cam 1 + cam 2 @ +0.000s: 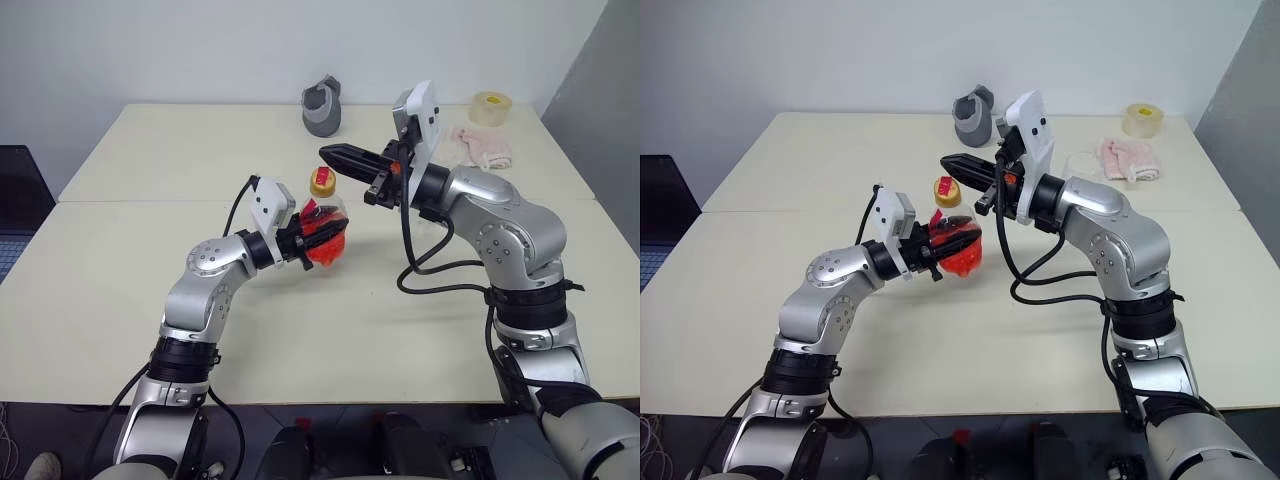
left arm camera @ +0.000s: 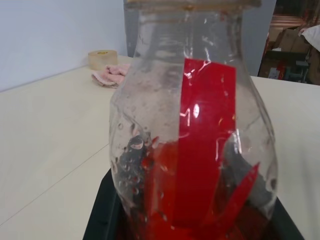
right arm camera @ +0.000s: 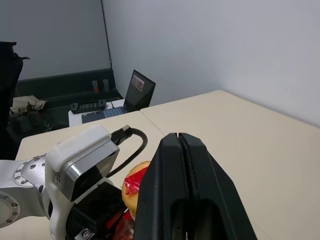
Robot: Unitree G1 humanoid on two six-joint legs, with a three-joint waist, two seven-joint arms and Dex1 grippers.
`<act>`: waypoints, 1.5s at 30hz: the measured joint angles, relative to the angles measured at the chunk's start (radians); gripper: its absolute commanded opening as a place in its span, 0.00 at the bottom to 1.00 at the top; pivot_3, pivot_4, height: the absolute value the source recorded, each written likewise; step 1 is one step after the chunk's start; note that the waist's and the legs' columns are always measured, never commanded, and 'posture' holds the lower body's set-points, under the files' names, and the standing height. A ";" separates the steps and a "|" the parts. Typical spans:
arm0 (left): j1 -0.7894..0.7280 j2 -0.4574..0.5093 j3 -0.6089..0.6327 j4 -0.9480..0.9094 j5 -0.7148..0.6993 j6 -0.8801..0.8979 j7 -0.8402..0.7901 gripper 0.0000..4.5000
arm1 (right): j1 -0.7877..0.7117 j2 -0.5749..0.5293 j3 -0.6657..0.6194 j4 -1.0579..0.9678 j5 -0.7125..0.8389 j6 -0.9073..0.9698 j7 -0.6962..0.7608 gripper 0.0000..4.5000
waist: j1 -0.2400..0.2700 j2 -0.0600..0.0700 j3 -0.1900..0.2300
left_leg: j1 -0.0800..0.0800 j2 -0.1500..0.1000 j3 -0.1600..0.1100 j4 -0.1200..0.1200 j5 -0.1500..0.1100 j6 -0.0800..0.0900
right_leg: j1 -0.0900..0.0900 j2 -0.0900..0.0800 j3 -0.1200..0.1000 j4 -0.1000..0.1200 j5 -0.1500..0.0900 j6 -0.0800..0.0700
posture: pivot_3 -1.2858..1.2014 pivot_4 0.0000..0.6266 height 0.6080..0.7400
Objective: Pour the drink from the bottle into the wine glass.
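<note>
The left hand (image 1: 318,240) is clamped around the bulbous base of the bottle (image 1: 325,225), its two black fingers closed on either side of the clear plastic, holding it upright above the bench (image 1: 130,270). The red drink (image 1: 326,250) sits low in the bottle, at the level of the fingers, and the yellow-orange cap (image 1: 322,181) is on the neck above them.

The right hand (image 1: 336,155) has its fingers pressed flat together with nothing between them. It points level across the top of the bottle, its tip just above and a little behind the cap; from this angle it looks clear of the cap, though contact cannot be ruled out.

In the left wrist view the bottle stands hard against the lens, its red label (image 2: 207,145) running down the front and droplets on the inner wall; the bottle's bottom is cut off by the edge of the view.

Beyond the bottle, near the far edge of the bench, sits a grey cup-like object (image 1: 323,106). Well to the right of the bottle lie a pink cloth (image 1: 484,147) and a roll of tape (image 1: 490,107). A clear, glassy outline behind the right arm is too obscured to make out.
</note>
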 measured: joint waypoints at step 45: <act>-0.015 0.007 0.001 0.006 0.000 0.002 0.001 0.32 | 0.049 0.017 0.057 -0.021 -0.047 -0.070 0.019 0.67 | 0.000 0.000 0.000 | 0.000 0.000 0.000 0.000 0.000 0.000 | 0.000 0.000 0.000 0.000 0.000 0.000 | 0.52 0.24 1.00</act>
